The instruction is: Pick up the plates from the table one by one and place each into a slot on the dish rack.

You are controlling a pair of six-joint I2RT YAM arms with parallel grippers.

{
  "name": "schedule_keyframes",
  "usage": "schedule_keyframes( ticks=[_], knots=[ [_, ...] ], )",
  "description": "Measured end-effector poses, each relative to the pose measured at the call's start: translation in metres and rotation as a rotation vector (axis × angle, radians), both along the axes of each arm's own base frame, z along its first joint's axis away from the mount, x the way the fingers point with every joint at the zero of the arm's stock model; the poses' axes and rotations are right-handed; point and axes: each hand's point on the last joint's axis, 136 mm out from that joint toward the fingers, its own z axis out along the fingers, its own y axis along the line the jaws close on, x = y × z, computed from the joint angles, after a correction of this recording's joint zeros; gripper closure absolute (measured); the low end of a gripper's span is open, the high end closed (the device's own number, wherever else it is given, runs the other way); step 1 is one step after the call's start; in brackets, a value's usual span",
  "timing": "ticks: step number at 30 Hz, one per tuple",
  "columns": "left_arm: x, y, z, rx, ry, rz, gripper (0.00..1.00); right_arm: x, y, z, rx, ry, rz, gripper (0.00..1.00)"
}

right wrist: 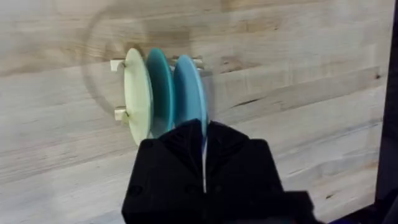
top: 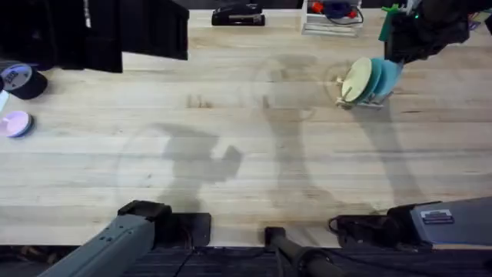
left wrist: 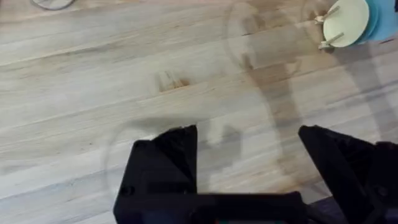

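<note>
The dish rack [top: 367, 101] stands on the table [top: 231, 138] at the far right. Three plates stand upright in it side by side: a cream-yellow plate [top: 356, 80], the teal plate [top: 373, 75] and the light sky-blue plate [top: 387, 74]. My right gripper [top: 400, 48] hangs over the rack. In the right wrist view its fingers [right wrist: 168, 162] pinch the rim of the light sky-blue plate [right wrist: 189, 93], next to the teal plate [right wrist: 160, 87]. My left gripper [left wrist: 249, 155] is open over bare wood at the far left, holding nothing.
A tape roll [top: 23, 81] and a pink disc [top: 15, 123] sit at the left edge. A black object [top: 238, 15] and a white wire-frame holder [top: 330, 19] line the far edge.
</note>
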Motion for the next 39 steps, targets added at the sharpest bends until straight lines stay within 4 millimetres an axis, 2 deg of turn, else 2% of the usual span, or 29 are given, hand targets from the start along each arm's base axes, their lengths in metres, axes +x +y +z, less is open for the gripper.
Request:
schedule_keyframes(
  ticks=[11,14,17,29,31,33,39],
  knots=[
    [0.0,0.0,0.0,0.0,0.0,0.0,0.005,0.009,0.0,-0.024,-0.006,0.055,-0.003,0.973],
    [0.0,0.0,0.0,0.0,0.0,0.0,0.005,0.01,0.0,-0.028,-0.007,0.066,-0.003,0.924],
    [0.0,0.0,0.0,0.0,0.0,0.0,0.006,0.01,0.0,-0.028,-0.009,0.07,-0.001,0.87],
    [0.0,0.0,0.0,0.0,0.0,0.0,0.005,0.01,0.0,-0.028,-0.009,0.067,0.0,0.852],
    [0.0,0.0,0.0,0.0,0.0,0.0,0.005,0.009,0.0,-0.022,-0.007,0.052,0.0,0.845],
    [0.0,0.0,0.0,0.0,0.0,0.0,0.005,0.007,0.0,-0.011,-0.003,0.017,0.0,0.781],
    [0.0,0.0,0.0,0.0,0.0,0.0,0.006,-0.016,0.002,0.048,0.016,-0.146,0.017,0.452]
  ],
)
